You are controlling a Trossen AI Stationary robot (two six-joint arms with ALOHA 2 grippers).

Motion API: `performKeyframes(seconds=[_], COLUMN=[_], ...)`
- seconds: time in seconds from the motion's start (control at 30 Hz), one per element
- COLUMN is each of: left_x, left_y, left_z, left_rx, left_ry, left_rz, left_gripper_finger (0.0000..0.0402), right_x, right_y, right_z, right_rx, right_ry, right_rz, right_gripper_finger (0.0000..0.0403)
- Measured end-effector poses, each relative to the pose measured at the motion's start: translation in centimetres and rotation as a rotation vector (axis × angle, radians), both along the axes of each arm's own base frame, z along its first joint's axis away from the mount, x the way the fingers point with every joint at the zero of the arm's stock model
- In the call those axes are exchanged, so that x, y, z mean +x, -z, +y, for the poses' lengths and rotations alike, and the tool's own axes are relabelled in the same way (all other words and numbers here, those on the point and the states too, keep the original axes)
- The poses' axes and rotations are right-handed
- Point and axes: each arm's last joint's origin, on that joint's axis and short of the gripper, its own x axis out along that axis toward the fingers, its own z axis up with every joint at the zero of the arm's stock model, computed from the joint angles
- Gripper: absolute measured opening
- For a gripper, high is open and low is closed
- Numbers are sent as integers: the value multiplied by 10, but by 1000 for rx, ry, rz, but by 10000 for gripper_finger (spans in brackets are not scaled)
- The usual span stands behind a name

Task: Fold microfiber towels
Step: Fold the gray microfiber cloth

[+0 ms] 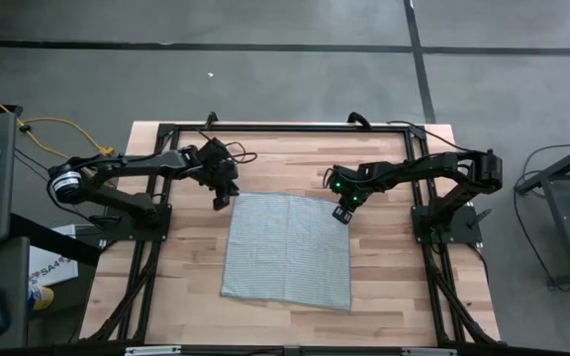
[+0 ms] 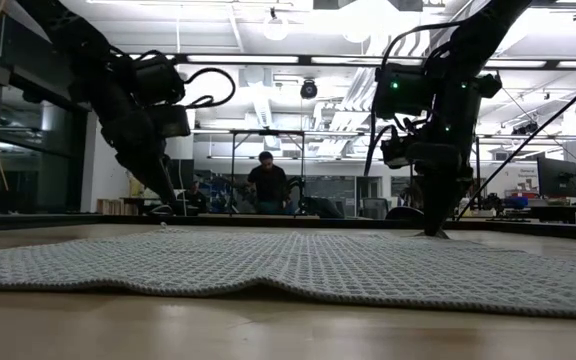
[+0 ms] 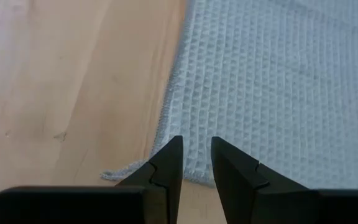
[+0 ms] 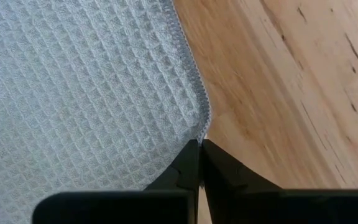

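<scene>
Towel (image 1: pixel 287 247) lies flat, unfolded; left gripper (image 1: pixel 221 201) is parted at one far corner, right gripper (image 1: pixel 342 215) pinched closed at the other, no fold begun.

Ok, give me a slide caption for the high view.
Towel spread flat on the wooden table, left gripper and right gripper poised at its two far corners.

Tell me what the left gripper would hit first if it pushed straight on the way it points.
Most likely the microfiber towel: the left gripper, jaws slightly apart, points down at the towel's far-left corner, so it would meet that corner's edge, then the wooden table beneath. Height above the cloth is unclear.
</scene>
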Motion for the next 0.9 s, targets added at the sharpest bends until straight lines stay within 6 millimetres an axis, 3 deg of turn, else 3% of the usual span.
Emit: performKeyframes(seconds=[0.17, 0.53, 0.9], left_x=[0, 1, 7], left_y=[2, 13, 28], left_z=[0, 3, 2], left_rx=[41, 65, 99], left_ry=[26, -11, -12], left_rz=[22, 102, 190], left_gripper_finger=[92, 178, 184], right_x=[0, 0, 0], right_y=[0, 0, 0], right_z=[0, 1, 1], right_rx=[11, 11, 12], right_ry=[-4, -5, -11], right_rz=[-3, -3, -4], right_gripper_finger=[4, 4, 4])
